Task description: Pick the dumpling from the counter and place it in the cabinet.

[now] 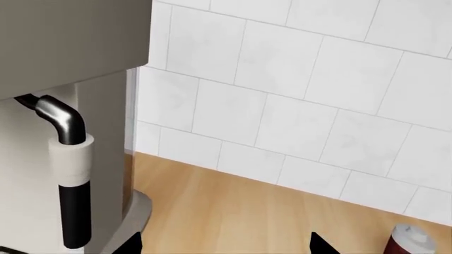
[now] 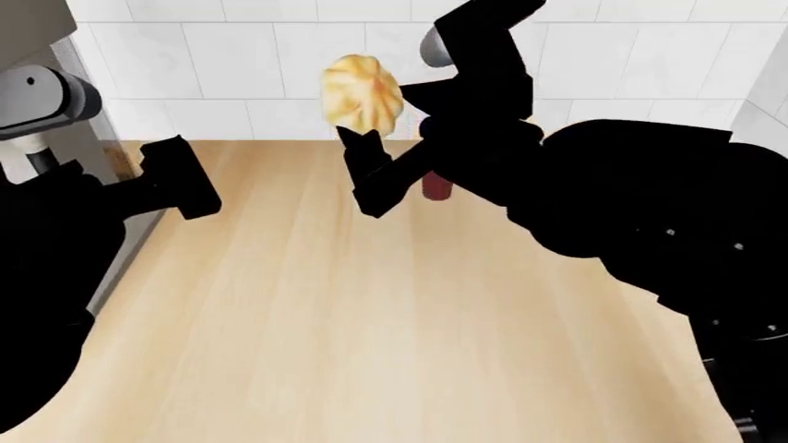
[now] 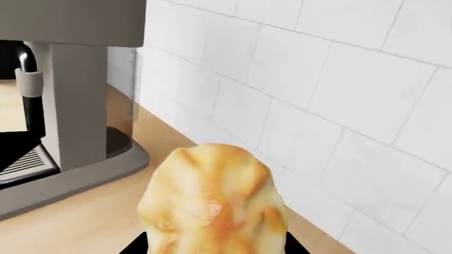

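Observation:
The dumpling [image 2: 361,90], a pale cream bun with golden-brown pleats, hangs in the air above the back of the counter [image 2: 369,323], close to the tiled wall. My right gripper [image 2: 379,118] is shut on it from below. In the right wrist view the dumpling [image 3: 215,201] fills the space between the black fingertips of the right gripper [image 3: 215,248]. My left gripper [image 2: 185,180] hovers at the left over the counter, open and holding nothing. In the left wrist view the left gripper [image 1: 226,248] shows only bare counter [image 1: 247,211] between its tips. The cabinet is out of view.
A dark-red bottle [image 2: 436,185] with a white cap stands by the wall behind my right gripper, and the bottle [image 1: 409,241] also shows in the left wrist view. A grey coffee machine [image 1: 71,159] with a steam wand stands at the counter's left end [image 3: 71,106]. White tiles [image 2: 221,55] back the counter.

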Tool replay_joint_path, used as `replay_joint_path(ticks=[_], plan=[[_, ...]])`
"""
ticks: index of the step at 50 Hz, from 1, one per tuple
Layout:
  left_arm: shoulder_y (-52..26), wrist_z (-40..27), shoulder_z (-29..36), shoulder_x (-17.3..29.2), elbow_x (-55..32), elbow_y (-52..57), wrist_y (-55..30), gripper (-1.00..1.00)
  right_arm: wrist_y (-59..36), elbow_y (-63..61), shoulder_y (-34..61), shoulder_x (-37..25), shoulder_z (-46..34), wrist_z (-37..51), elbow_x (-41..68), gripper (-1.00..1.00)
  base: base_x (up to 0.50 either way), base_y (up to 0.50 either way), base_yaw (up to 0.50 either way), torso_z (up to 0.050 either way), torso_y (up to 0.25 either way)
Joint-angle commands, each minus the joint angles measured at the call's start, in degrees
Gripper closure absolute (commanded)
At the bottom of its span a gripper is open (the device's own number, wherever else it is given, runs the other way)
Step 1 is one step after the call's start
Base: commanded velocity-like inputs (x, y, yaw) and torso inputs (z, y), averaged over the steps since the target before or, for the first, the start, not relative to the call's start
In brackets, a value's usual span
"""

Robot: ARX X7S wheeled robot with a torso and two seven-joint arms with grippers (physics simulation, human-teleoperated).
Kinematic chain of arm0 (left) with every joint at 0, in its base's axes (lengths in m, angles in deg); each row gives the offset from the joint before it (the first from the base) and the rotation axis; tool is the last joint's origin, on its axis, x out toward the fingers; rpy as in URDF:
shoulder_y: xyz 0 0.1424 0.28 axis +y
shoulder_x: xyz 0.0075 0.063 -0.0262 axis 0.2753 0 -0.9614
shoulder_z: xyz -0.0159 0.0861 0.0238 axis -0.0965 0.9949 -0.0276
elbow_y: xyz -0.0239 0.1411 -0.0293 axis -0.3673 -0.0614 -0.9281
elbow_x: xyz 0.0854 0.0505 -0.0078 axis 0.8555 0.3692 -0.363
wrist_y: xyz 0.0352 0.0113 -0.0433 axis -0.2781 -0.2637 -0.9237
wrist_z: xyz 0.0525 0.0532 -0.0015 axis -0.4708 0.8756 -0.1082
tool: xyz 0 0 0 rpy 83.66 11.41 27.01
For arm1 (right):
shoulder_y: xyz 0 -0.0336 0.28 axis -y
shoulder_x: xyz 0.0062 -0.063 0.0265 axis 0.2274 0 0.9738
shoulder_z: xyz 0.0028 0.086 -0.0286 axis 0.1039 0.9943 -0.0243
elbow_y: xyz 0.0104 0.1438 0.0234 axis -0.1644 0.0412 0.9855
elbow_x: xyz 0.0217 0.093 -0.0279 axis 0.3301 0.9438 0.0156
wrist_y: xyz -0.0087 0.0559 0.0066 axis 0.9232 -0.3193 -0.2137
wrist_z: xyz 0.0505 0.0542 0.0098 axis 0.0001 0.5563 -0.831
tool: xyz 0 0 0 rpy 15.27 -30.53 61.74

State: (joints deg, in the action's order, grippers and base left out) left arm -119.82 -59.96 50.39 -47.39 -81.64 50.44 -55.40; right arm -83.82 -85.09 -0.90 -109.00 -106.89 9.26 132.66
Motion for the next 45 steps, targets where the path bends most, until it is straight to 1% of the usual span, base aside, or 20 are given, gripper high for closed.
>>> replay_joint_path(ticks=[1, 25, 41, 45], plan=[[0.1, 0.0, 0.2, 0.2, -0.2, 0.0, 0.3, -1.00, 1.4, -3.3, 0.0, -1.1, 1.6, -1.7, 0.3, 1.00, 0.00, 0.00, 0.00, 0.000, 0.000], [0.1, 0.1, 0.6, 0.5, -0.3, 0.1, 0.8, -1.00, 5.2, -7.8, -0.5, -2.6, 5.1, -3.6, 2.6, 1.00, 0.00, 0.00, 0.00, 0.000, 0.000], [0.3, 0.0, 0.8, 0.7, -0.4, 0.0, 1.2, -1.00, 6.8, -10.0, -1.0, -3.4, 6.0, -5.5, 3.4, 1.00, 0.00, 0.00, 0.00, 0.000, 0.000], [0.1, 0.3, 1.1, 0.6, 0.0, -0.3, 1.2, -1.00, 5.8, -8.9, -0.5, -3.1, 5.7, -3.9, 3.5, 1.00, 0.00, 0.00, 0.00, 0.000, 0.000]])
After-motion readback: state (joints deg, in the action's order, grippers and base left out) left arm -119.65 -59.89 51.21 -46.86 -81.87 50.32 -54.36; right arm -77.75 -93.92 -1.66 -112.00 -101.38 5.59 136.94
